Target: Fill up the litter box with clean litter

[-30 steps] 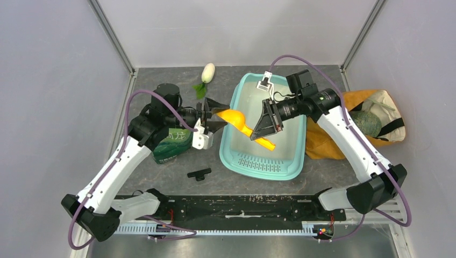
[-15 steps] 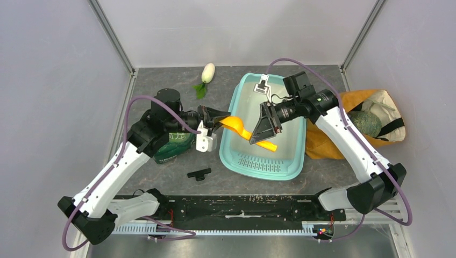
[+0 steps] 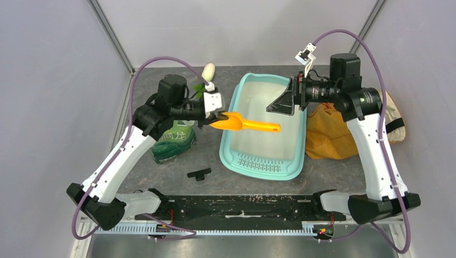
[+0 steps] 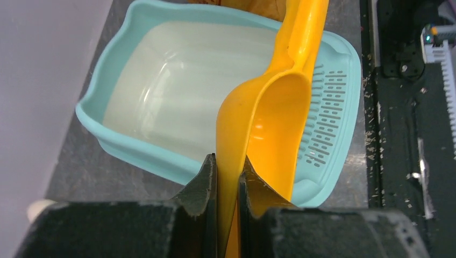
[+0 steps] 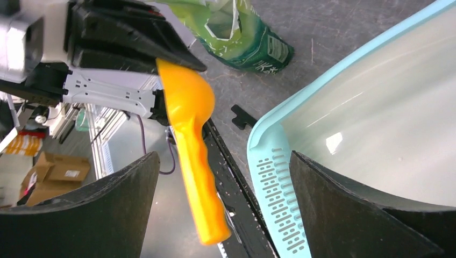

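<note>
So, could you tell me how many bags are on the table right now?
2. The green printed pouch lies left of the litter box. The orange cloth bag sits right of it, partly hidden behind the right arm, so more could be tucked inside.

Holding an orange scoop (image 3: pixel 253 125) over the litter box (image 3: pixel 230 148).
Left end effector (image 3: pixel 219 117) clamped on the scoop's bowl end, handle pointing right across the white basin; right end effector (image 3: pixel 275 106) above the far right rim, apart from the scoop.

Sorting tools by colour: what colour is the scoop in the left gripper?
The scoop is plain orange; the left wrist view shows it best.
</note>
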Robot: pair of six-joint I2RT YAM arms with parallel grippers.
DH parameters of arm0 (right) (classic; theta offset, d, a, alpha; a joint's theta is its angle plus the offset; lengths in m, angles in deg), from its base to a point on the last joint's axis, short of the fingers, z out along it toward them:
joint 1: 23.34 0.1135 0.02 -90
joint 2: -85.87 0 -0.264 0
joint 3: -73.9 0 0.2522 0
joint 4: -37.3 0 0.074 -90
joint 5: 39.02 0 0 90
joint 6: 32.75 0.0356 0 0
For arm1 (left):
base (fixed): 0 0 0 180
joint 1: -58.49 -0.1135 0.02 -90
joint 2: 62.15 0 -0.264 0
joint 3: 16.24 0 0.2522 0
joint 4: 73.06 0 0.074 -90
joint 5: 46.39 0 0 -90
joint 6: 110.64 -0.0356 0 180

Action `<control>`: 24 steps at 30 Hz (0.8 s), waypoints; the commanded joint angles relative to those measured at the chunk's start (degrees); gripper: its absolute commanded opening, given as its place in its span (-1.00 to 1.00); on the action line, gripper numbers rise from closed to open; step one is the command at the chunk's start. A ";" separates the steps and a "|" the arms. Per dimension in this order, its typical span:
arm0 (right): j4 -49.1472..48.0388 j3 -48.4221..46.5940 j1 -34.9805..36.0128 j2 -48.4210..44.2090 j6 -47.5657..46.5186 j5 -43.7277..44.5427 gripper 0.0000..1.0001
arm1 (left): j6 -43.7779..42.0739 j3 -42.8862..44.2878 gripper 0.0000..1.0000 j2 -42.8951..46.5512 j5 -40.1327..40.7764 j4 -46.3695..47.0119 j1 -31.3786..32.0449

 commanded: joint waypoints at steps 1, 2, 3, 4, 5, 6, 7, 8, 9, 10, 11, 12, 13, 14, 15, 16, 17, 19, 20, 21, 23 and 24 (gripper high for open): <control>2.76 -0.47 0.36 -3.22 -1.87 0.64 0.94 | 17.11 4.78 -0.96 -2.39 -5.06 -2.13 -4.18; 5.44 -1.16 0.31 -2.98 -5.12 -1.87 0.94 | 17.99 5.22 -0.96 -2.97 -6.49 -2.60 -4.67; 7.34 -1.46 0.32 -2.72 -7.87 -3.40 0.94 | 19.29 5.31 -0.96 -3.27 -7.43 -2.60 -5.10; 7.97 -1.35 0.30 -2.45 -9.36 -3.85 0.94 | 20.01 5.17 -0.96 -3.29 -8.17 -2.50 -5.32; 8.17 -1.24 0.38 -2.10 -9.55 -3.44 0.94 | 20.23 4.99 -0.96 -3.15 -8.76 -2.38 -5.33; 8.18 -1.10 0.38 -1.72 -9.35 -3.65 0.94 | 21.33 4.51 -0.96 -2.93 -8.79 -1.74 -5.33; 8.38 -1.29 0.33 -0.99 -9.30 -4.69 0.94 | 22.42 4.03 -0.96 -2.75 -8.25 -0.71 -5.33; 8.28 -1.36 0.37 -0.42 -8.91 -5.97 0.94 | 22.58 3.83 -0.96 -2.56 -8.26 -0.44 -5.33; 7.41 -1.15 0.33 -0.05 -7.82 -7.69 0.94 | 22.48 3.58 -0.96 -2.41 -8.18 -0.36 -5.33; 5.94 -0.87 0.37 0.27 -6.24 -8.97 0.94 | 23.10 3.32 -0.96 -2.32 -8.00 0.11 -5.33; 4.53 -0.39 0.44 0.38 -4.61 -9.60 0.92 | 23.51 3.21 -0.96 -2.31 -7.91 0.43 -5.33; 2.95 0.05 0.52 0.44 -3.30 -10.31 0.91 | 23.79 3.11 -0.96 -2.39 -7.97 0.49 -5.33; 1.62 0.63 0.61 0.46 -2.27 -10.55 0.87 | 24.09 3.04 -0.96 -2.41 -8.22 0.64 -5.33; 0.71 1.03 0.79 0.58 -1.14 -11.07 0.83 | 24.42 2.81 -0.96 -2.40 -8.42 0.99 -5.33; -0.28 1.35 1.02 0.77 -0.37 -11.87 0.79 | 24.86 2.68 -0.96 -2.55 -8.49 1.31 -5.33; -1.09 1.78 1.36 0.86 0.75 -12.15 0.74 | 25.37 2.62 -0.96 -2.84 -8.33 1.45 -5.33; -1.83 2.20 1.72 0.92 1.64 -12.22 0.70 | 25.38 2.59 -0.96 -2.97 -8.48 1.47 -5.33; -2.41 2.81 2.65 0.94 2.11 -12.20 0.60 | 25.73 2.14 -0.96 -2.90 -8.62 2.25 -5.33; -2.67 3.18 3.04 0.86 2.31 -12.10 0.56 | 25.82 1.85 -0.96 -2.86 -8.62 2.82 -5.33; -3.02 3.54 3.30 0.82 2.61 -12.03 0.49 | 25.83 1.73 -0.96 -2.80 -8.62 3.16 -5.33; -3.89 4.10 3.67 0.93 3.65 -11.98 0.38 | 26.09 1.57 -0.96 -2.83 -8.38 3.46 -5.33; -4.39 4.37 3.71 0.98 4.24 -12.11 0.35 | 26.02 1.45 -0.96 -2.90 -8.36 3.47 -5.33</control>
